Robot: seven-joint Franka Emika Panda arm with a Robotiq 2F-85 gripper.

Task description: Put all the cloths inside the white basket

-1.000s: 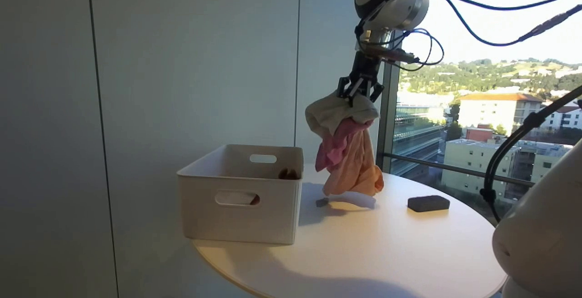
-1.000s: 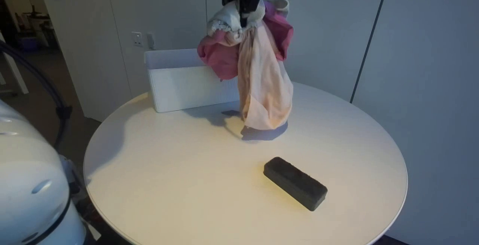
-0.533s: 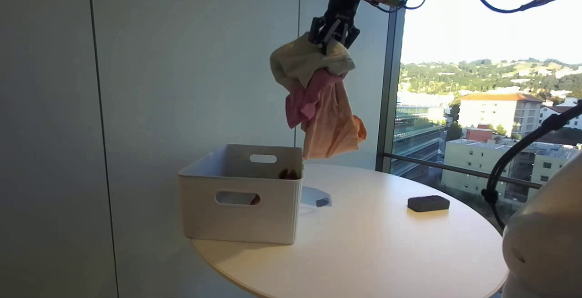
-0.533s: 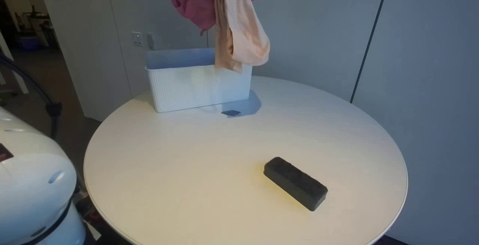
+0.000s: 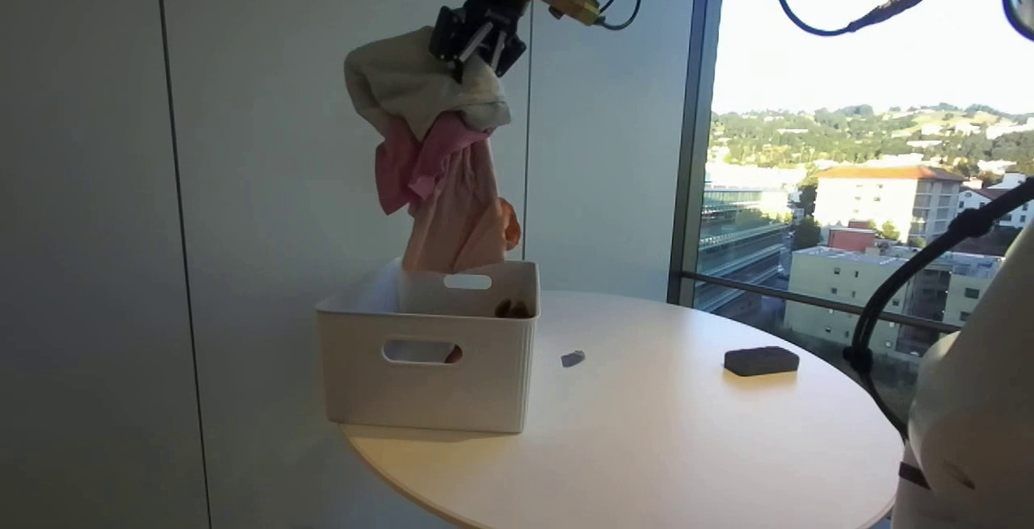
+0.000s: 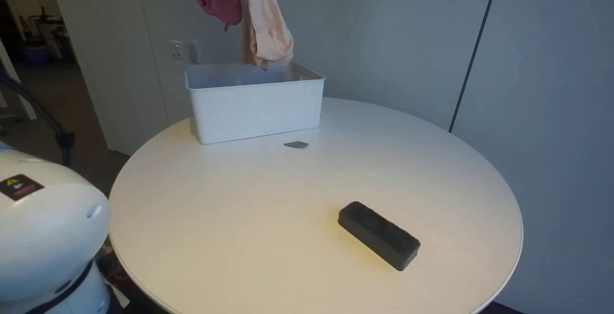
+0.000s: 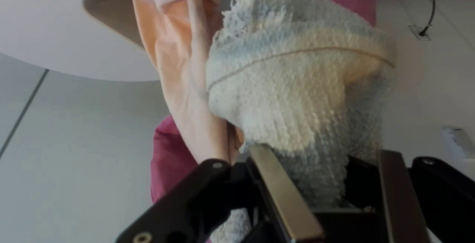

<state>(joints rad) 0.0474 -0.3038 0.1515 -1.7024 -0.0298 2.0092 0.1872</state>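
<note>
My gripper (image 5: 478, 65) is shut on a bundle of cloths and holds it high over the white basket (image 5: 424, 384). A thick whitish cloth (image 5: 420, 85) is pinched between the fingers; it fills the middle of the wrist view (image 7: 297, 98). A pink cloth (image 5: 440, 153) and a long peach cloth (image 5: 456, 218) hang below it. The peach cloth's low end is at about the basket's rim in an exterior view, above the opening in another (image 6: 268, 40). The gripper is out of that frame. Something brown (image 5: 513, 309) shows inside the basket, partly hidden by its wall.
The basket stands near the edge of the round white table (image 6: 230, 218), close to the wall. A dark block (image 6: 379, 235) lies on the table. A small grey scrap (image 6: 296, 145) lies beside the basket. A window is behind the table.
My gripper has lifted the cloth bundle from low over the table beside the basket and carried it across to above the basket. Basket, block and scrap have not moved.
</note>
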